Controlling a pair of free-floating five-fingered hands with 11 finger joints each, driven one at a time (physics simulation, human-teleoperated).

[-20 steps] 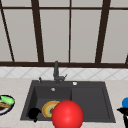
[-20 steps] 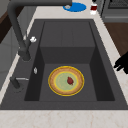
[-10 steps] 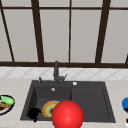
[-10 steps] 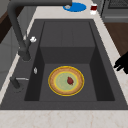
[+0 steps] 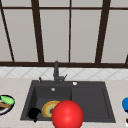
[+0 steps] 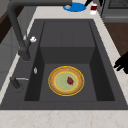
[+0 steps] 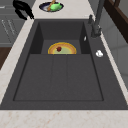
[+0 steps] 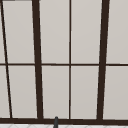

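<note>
**Left hand idle at the sink**

Only the right hand has shifted since the earlier frames: the left hand hangs where it was, and the plate lies as it did. In the front view the left hand (image 5: 34,113) hovers over the front left corner of the sink (image 5: 88,100), just beside the yellow-rimmed plate (image 5: 48,109) but apart from it. Its fingers are loosely spread and slightly bent, holding nothing (the left side view shows them pointing in over the sink's front rim). The plate lies flat on the floor of the left basin, with a small red bit near its middle.

At the right edge of the front view the right hand (image 5: 126,111) shows beside a blue plate (image 5: 125,103) on the desk; I cannot tell how its fingers stand.

A red ball (image 5: 67,115) sits in front of the sink's front rim, covering part of the yellow-rimmed plate. The faucet (image 5: 56,71) stands behind the basin. A dish of green food (image 5: 6,104) rests on the desk left of the sink.
</note>
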